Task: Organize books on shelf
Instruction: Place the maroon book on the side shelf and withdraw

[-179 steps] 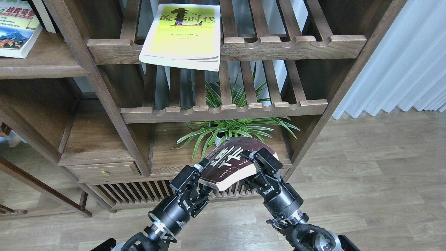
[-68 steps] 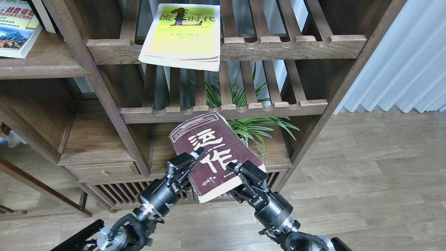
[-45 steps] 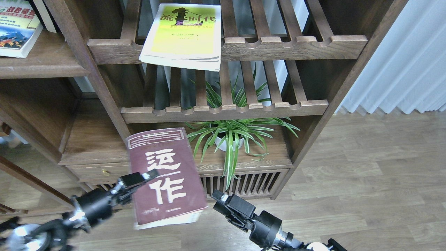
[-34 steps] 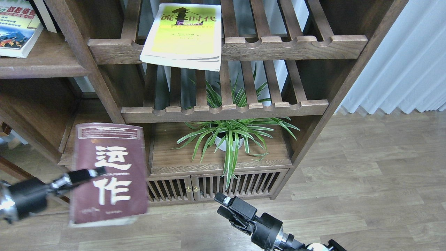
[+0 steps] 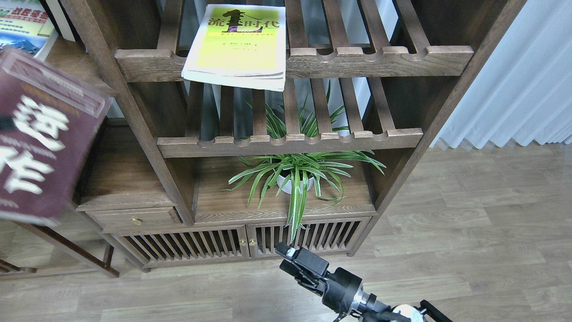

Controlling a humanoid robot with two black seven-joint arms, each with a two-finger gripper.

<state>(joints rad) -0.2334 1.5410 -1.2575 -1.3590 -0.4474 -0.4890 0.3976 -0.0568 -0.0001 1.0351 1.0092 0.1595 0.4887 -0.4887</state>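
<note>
The thick maroon book (image 5: 44,138) with white characters hangs blurred in the air at the far left, in front of the plain board shelf (image 5: 76,67). Only a dark fingertip of my left gripper (image 5: 3,123) shows across its cover at the view's edge; the arm is out of view. The white-green book (image 5: 22,27) lies on that shelf at the top left, partly hidden by the maroon book. The yellow-green book (image 5: 237,44) lies flat on the upper slatted rack and overhangs its front rail. My right gripper (image 5: 290,261) is low in the middle, open and empty.
A potted spider plant (image 5: 292,179) stands on the cabinet top under the lower slatted rack (image 5: 290,139). A drawer with a brass knob (image 5: 136,220) and slatted doors (image 5: 223,246) are below. A white curtain (image 5: 514,89) hangs at the right over wooden floor.
My right gripper let go of the maroon book and dropped low. My left gripper carried the book far left and upward, up to the plain shelf's height.
</note>
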